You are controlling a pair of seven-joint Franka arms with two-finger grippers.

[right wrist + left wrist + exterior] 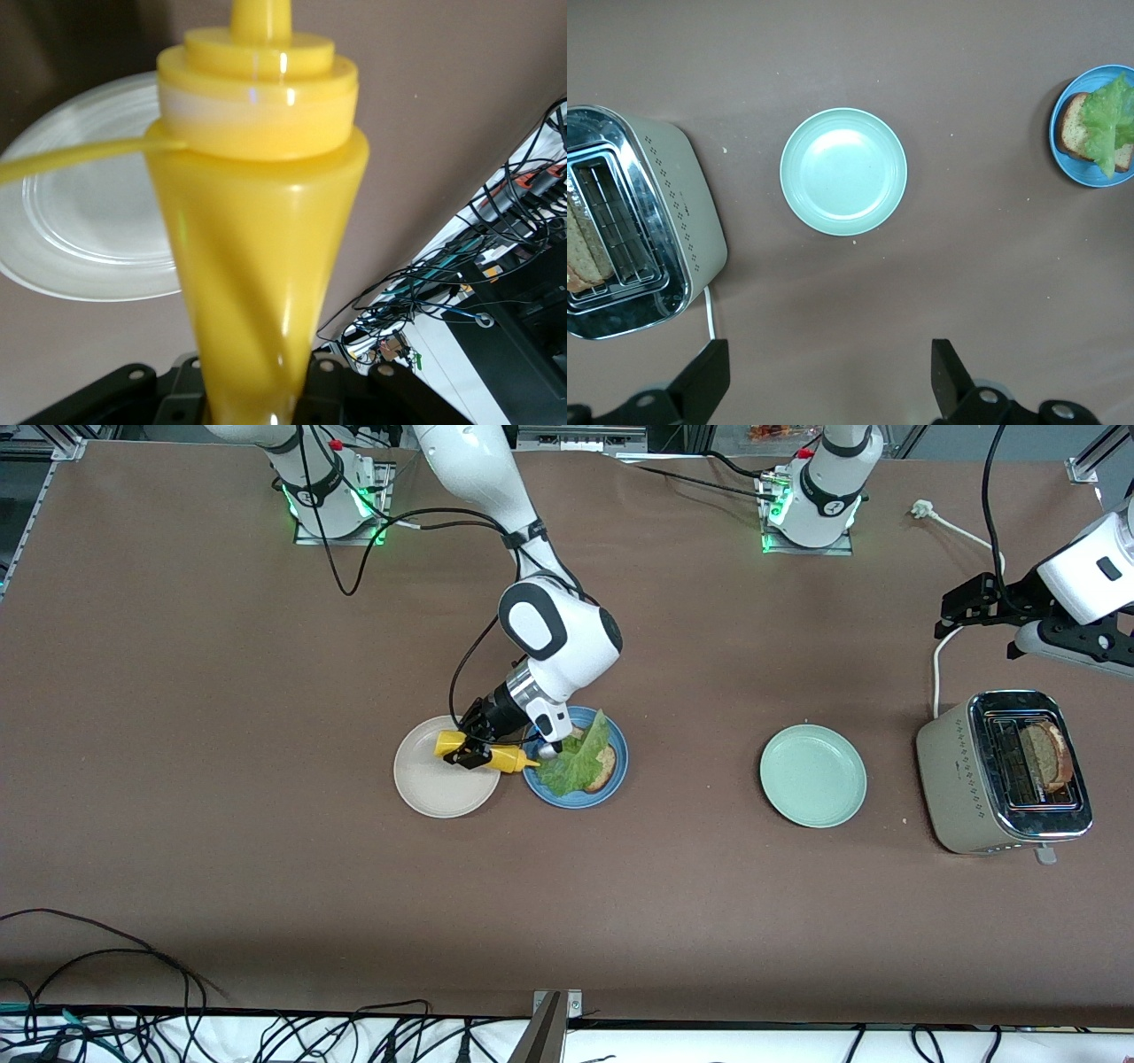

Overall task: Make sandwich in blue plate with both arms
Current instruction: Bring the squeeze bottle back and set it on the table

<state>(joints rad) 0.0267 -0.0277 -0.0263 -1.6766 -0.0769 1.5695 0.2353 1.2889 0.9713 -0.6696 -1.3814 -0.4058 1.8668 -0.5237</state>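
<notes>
The blue plate (620,763) holds one brown bread slice (606,767) with a green lettuce leaf (576,763) lying on it; the plate also shows in the left wrist view (1060,142). A second bread slice (1048,756) stands in the toaster (961,779). My right gripper (468,747) is shut on a yellow squeeze bottle (496,756), held on its side over the beige plate (434,788) with its nozzle at the blue plate's rim. The bottle fills the right wrist view (257,239). My left gripper (957,607) is open and empty, up in the air over the table by the toaster.
An empty pale green plate (812,776) lies between the blue plate and the toaster, seen also in the left wrist view (843,171). The toaster's white cord (937,664) runs toward the arm bases. Cables hang along the table's front edge (106,957).
</notes>
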